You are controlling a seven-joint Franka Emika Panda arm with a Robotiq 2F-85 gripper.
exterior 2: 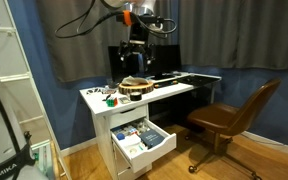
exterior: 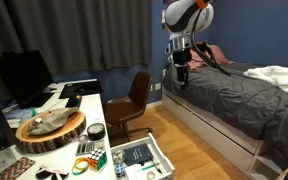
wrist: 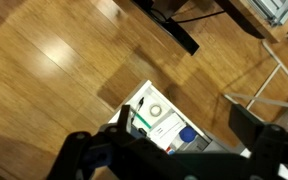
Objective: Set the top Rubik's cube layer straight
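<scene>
The Rubik's cube (exterior: 96,157) is a small multicoloured cube near the front edge of the white desk (exterior: 79,103). In an exterior view it shows as a small coloured spot on the desk top (exterior 2: 110,97). My gripper (exterior: 181,72) hangs high in the air, well away from the cube, and it also shows above the desk (exterior 2: 134,60). In the wrist view its two dark fingers stand wide apart with nothing between them (wrist: 169,150). That view looks down at the wooden floor and an open drawer (wrist: 164,120). The cube is out of the wrist view.
A round wooden slab (exterior: 50,128) and a black monitor (exterior: 24,75) stand on the desk. The open drawer (exterior: 144,158) holds small items. A brown swivel chair (exterior: 132,100) stands beside the desk and a bed (exterior: 234,95) is nearby. A white shelf (exterior 2: 9,90) stands by the desk.
</scene>
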